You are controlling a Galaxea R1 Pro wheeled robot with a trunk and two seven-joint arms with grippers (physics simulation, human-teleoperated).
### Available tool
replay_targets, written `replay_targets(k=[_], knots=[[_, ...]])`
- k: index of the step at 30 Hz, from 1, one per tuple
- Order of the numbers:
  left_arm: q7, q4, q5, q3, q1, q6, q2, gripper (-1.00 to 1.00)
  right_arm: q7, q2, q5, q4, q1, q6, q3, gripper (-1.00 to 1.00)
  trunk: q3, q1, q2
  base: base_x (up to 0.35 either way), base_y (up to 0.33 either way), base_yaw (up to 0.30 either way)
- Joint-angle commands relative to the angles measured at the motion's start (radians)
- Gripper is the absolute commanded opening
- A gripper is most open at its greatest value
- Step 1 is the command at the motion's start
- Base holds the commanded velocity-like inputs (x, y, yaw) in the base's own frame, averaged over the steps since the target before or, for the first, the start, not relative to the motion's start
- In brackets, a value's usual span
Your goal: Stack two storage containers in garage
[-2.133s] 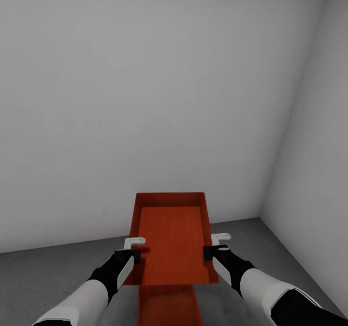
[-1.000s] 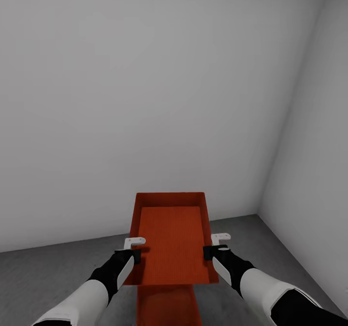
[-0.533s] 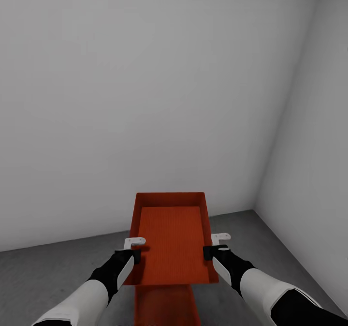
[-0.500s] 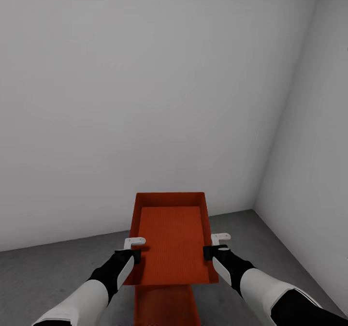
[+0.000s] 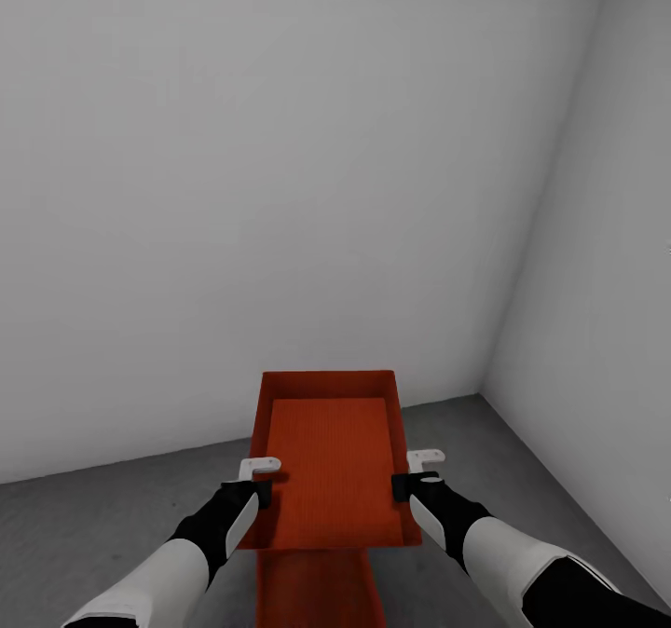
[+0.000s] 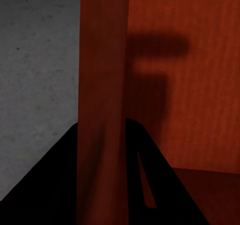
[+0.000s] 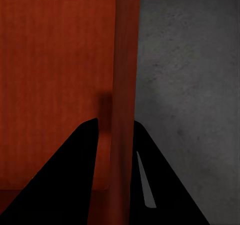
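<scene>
I hold one red-orange storage container [image 5: 331, 460] level in front of me, its open top up. My left gripper [image 5: 259, 484] is shut on its left wall, and the left wrist view shows the wall [image 6: 102, 85] pinched between the dark fingers of that gripper [image 6: 102, 135]. My right gripper [image 5: 403, 479] is shut on the right wall, again with the wall [image 7: 125, 60] between the fingers of the gripper [image 7: 116, 130]. The second storage container [image 5: 317, 591] sits lower, partly hidden beneath the held one, on the garage's dark grey floor [image 5: 112, 516].
A plain white-grey wall [image 5: 280, 190] stands close ahead. It meets a second wall [image 5: 606, 283] in a corner at the right. Bare concrete floor [image 5: 522, 460] runs on both sides of the containers.
The whole view has swung, so the wall corner and the lower container sit further left in the picture. My arms and the held container keep their places in the view.
</scene>
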Motion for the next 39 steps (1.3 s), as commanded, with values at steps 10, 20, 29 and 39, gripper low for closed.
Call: replay_targets(k=[10,20,29,39], knots=[[0.007,0.001,0.017,-0.005,0.0,0.003,0.032,-1.0,-0.006,-0.014,0.006,-0.005,-0.002,-0.029,0.009,-1.0,-0.018,0.0,-0.002,0.0,0.095,-0.076],[0.007,0.001,0.017,-0.005,0.0,0.002,0.033,-1.0,-0.006,-0.014,0.006,-0.005,-0.002,-0.029,0.009,-1.0,-0.031,0.0,-0.002,0.0,0.003,-0.035],[0.007,0.001,0.017,-0.005,0.0,0.002,0.032,-1.0,-0.006,-0.014,0.006,-0.005,-0.002,-0.029,0.009,-1.0,-0.031,0.0,-0.002,0.0,0.0,0.101],[0.007,0.001,0.017,-0.005,0.0,0.002,0.032,-1.0,-0.006,-0.014,0.006,-0.005,-0.002,-0.029,0.009,-1.0,-0.031,0.0,-0.002,0.0,0.0,0.265]])
